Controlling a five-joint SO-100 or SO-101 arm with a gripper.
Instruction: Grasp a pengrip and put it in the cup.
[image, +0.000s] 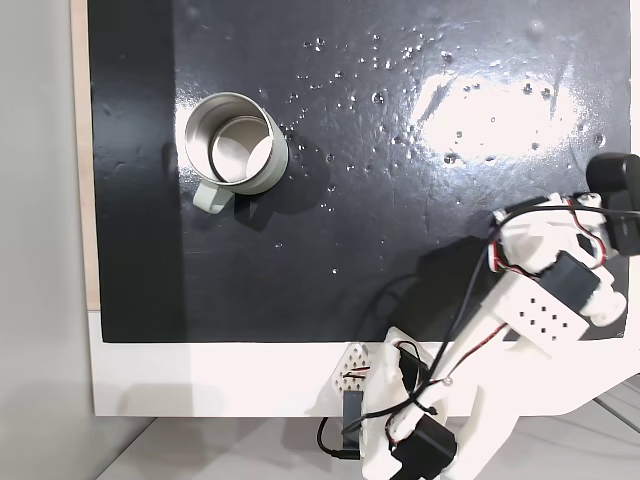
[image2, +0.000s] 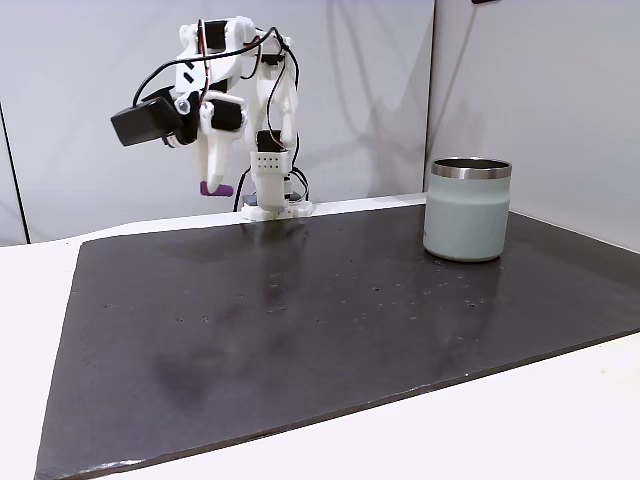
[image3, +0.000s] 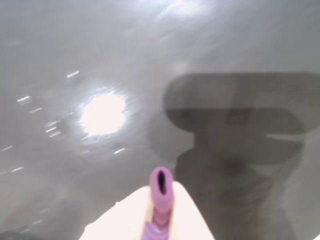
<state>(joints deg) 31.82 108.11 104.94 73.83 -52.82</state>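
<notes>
The jaws (image3: 159, 220) pinch the pengrip (image3: 161, 192), which pokes out beyond the fingertips with its hollow end facing the wrist camera. In a fixed view the pengrip (image2: 217, 189) hangs at the tip of the raised arm, high above the dark surface (image2: 330, 310) and well apart from the cup (image2: 468, 210). It looks tiny, light and soft, so a hard squeeze would likely flatten the tube, and its ribs probably help the hold. Gripping across the middle of its length seems best. The cup (image: 232, 145) stands upright and open, an easy target.
</notes>
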